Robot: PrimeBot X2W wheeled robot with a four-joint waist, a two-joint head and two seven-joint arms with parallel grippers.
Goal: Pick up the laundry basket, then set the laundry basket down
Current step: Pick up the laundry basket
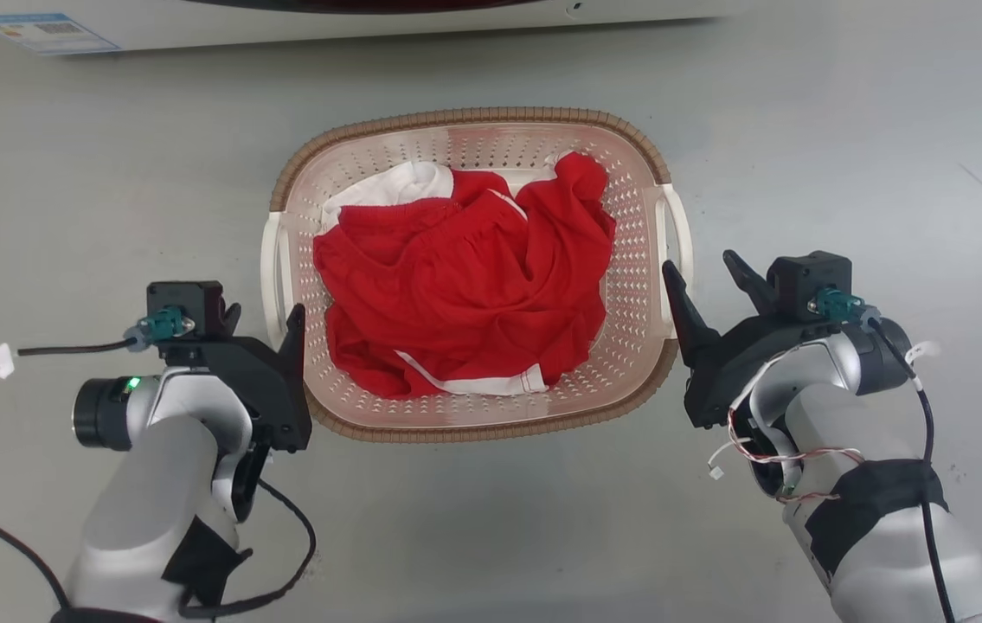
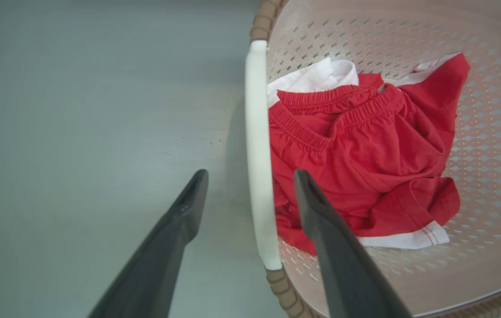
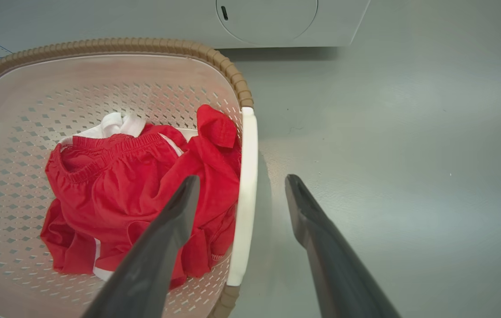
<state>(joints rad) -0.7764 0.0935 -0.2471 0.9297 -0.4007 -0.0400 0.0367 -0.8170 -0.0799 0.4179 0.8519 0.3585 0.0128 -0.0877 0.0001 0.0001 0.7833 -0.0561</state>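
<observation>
Basket (image 1: 473, 115) sits on the floor (image 1: 110, 173) between left gripper (image 1: 264, 316) and right gripper (image 1: 701, 264). Both gape wide, a handle (image 2: 257, 154) lined up between each one's fingers (image 2: 179, 229). I'd lower, then pinch both together so it lifts level.

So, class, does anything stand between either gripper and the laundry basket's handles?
Nothing visible does. The open left gripper straddles the left handle of the laundry basket; the open right gripper straddles the right handle.
</observation>
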